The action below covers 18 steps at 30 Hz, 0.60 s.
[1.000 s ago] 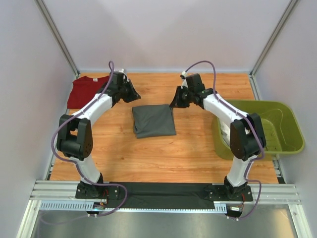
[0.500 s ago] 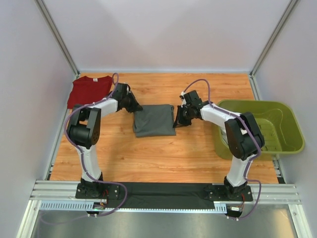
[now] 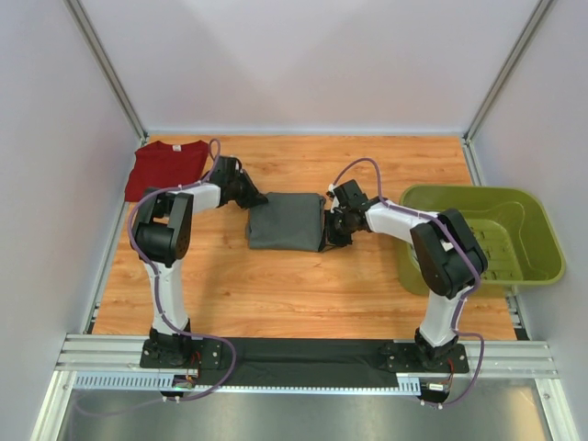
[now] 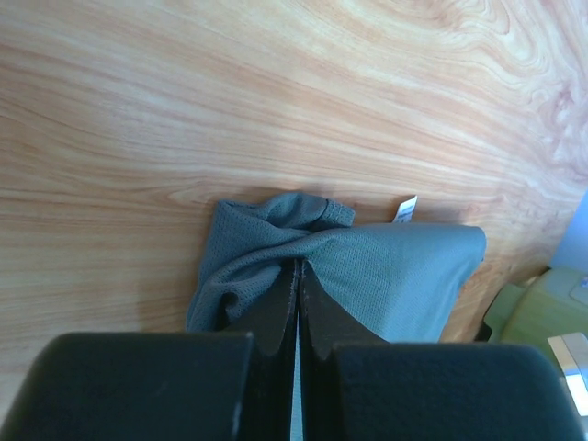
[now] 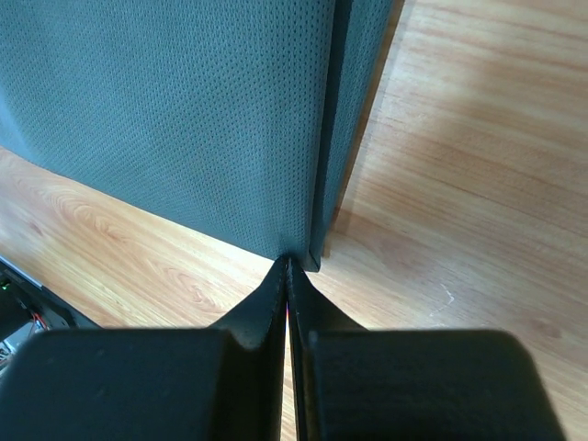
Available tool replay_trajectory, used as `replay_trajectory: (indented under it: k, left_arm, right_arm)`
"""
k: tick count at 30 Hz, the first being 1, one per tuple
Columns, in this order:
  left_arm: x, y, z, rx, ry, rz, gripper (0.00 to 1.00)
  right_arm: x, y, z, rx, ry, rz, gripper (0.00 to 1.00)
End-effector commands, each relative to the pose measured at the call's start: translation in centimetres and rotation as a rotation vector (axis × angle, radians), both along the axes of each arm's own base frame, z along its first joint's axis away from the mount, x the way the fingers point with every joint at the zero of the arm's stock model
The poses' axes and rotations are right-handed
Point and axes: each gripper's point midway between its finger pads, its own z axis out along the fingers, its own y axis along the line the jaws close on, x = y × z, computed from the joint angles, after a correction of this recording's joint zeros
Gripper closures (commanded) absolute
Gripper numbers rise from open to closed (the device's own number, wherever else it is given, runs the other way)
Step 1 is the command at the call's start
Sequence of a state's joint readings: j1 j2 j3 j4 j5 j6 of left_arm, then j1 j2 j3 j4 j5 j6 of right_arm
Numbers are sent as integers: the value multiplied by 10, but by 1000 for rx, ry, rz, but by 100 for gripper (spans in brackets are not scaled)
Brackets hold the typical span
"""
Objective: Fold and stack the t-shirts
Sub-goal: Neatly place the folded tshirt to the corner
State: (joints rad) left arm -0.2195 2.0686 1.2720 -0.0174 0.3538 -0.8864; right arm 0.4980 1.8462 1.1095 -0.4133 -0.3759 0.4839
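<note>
1. The grey t-shirt [image 3: 287, 220] lies folded flat near the middle of the worktop [image 3: 276, 285]. A small white label [image 4: 407, 209] pokes out at one edge
2. The left gripper [image 3: 257, 198] is clenched, its fingers pressed together. Its tips push into the shirt's left side, where the cloth is bunched up
3. The right gripper [image 3: 329, 226] is clenched too. Its tips touch a corner on the shirt's right edge
4. The red t-shirt [image 3: 165, 168] lies folded in the far left corner, well apart from the grey one
5. The green basket [image 3: 528, 234] sits at the right edge
</note>
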Motion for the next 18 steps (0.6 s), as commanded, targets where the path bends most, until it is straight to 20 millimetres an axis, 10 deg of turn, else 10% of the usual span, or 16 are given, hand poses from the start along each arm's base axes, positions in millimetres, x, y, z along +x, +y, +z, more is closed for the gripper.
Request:
replay_trajectory:
  k: [1,6,10,12,14,18]
  left_arm:
    - [12,1,19,20,-63,-51,100]
    - [14,0,86,69,-190,-161,93]
    - [4,13,168,162,-343,-203,38]
    - [-10,23,177,217,-348,-208,12]
    - [-28,36,187,270,-348,-182,10]
    - [-59,49,169,307,-303,-179,9]
  right_arm:
    - [3,0,-1,-9,-31,20,100]
    - [10,2,40,10,-81,25,99]
    - [28,5,100,45,-211,2,87]
    - [39,0,128,32,-277,-35,80]
    - [45,-6,142,12,-305,-65,75]
    - [59,-29,177,-29,-396,-167,30]
